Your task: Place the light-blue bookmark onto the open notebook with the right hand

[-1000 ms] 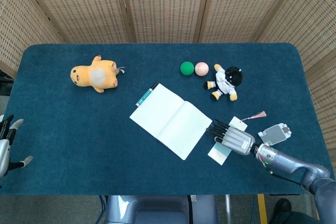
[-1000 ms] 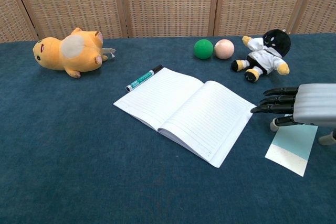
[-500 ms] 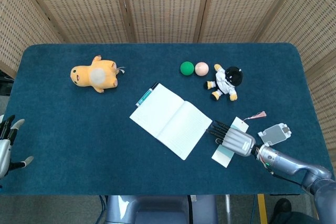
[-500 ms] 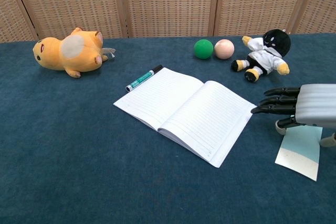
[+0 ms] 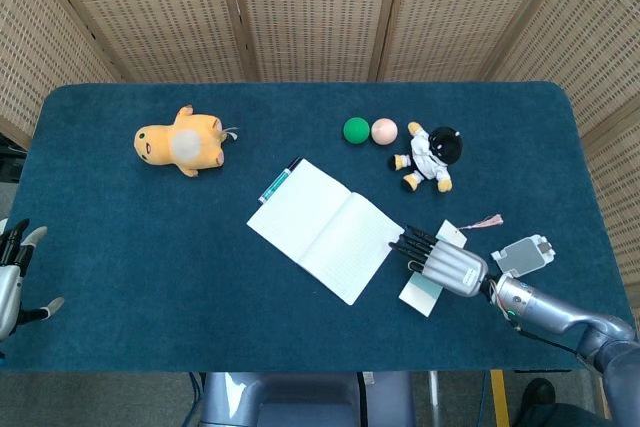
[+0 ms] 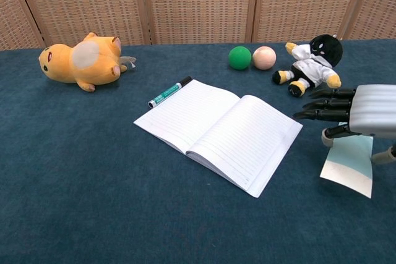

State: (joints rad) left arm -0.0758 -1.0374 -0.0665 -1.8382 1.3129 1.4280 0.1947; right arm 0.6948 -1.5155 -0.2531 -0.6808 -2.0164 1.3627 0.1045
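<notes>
The light-blue bookmark (image 6: 348,165) hangs under my right hand (image 6: 365,119) at the open notebook's (image 6: 219,129) four o'clock corner — lifted off the table (image 6: 93,171), it seems, its upper end tucked beneath my palm. My fingers (image 6: 322,114) reach out nearly straight toward the page edge — thumb below, pinching the card.

My head cam looks steeply down from above, far enough to frame the whole table (image 5: 120,277). Chest cam sits low at the near edge, facing fwd, closer in. Both share the notebook (image 5: 325,229) & my right hand (image 5: 445,265).
</notes>
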